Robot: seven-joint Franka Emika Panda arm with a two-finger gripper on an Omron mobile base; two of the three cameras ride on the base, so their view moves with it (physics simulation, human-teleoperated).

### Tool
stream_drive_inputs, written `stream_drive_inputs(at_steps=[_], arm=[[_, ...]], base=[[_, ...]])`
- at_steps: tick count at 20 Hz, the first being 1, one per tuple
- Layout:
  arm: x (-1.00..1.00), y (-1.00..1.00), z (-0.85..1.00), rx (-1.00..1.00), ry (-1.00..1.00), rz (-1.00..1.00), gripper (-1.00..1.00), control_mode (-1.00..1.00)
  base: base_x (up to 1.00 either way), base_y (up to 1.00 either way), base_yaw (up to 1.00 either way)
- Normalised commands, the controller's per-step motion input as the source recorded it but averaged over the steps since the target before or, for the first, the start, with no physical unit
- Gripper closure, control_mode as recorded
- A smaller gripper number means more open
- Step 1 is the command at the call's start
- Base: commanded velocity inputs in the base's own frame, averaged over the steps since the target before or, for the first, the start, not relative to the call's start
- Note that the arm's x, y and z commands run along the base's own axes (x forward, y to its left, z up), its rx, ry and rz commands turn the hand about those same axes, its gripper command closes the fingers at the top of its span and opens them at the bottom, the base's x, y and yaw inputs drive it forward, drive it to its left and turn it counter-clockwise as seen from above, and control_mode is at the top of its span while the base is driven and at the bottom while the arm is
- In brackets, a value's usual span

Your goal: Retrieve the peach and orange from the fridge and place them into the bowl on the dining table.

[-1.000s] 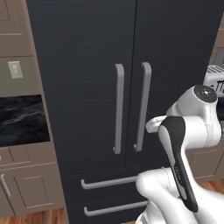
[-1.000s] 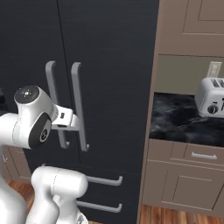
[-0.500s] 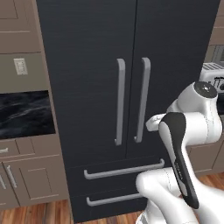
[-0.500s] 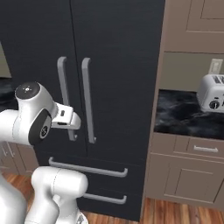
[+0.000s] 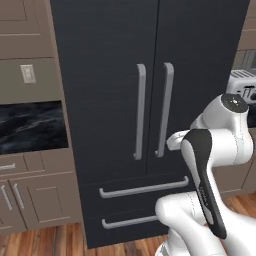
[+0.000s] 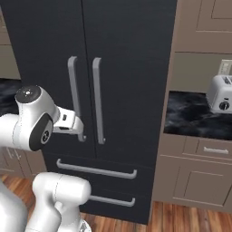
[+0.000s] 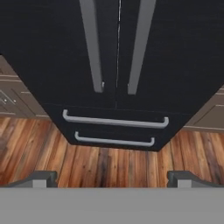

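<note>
The fridge (image 5: 150, 100) stands shut, both doors closed and both lower drawers pushed in, so the peach and orange are presumably inside, behind the doors. The bowl and table lie somewhere off behind the base.

The gripper (image 7: 111, 177) is released: in the hand view its two tips sit wide apart at the bottom, with nothing between them. It looks forward and down at the fridge front, well short of it, over a stretch of wood floor (image 7: 109, 162).

What the next move turns on is the pair of door handles. The left handle (image 5: 140, 112) and right handle (image 5: 165, 110) run vertically, side by side, just either side of the centre seam. From the gripper they lie ahead and above: in the hand view their lower ends hang in the upper middle, with the seam roughly on the gripper's centre line, so neither handle is clearly favoured. In the right base view the wrist appears level with the lower end of the left handle, though how far it stands off the door is hard to judge there.

Because each bar's long axis is upright, the fingers should close across it horizontally, one either side, after the hand rises and advances towards one door.

A toaster (image 6: 222, 93) sits on the counter (image 6: 195, 115) right of the fridge.
</note>
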Motion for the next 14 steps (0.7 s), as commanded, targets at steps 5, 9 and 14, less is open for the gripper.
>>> stream_drive_inputs(at_steps=[5,9,14], arm=[[0.00,0.00,0.00,0.00,0.00,0.00,-1.00,1.00],[0.00,0.00,0.00,0.00,0.00,0.00,-1.00,1.00],[0.00,0.00,0.00,0.00,-0.11,0.00,-1.00,-1.00]], base=[[-0.49,0.09,0.00],[-0.41,0.03,0.00],[-0.06,0.00,0.00]])
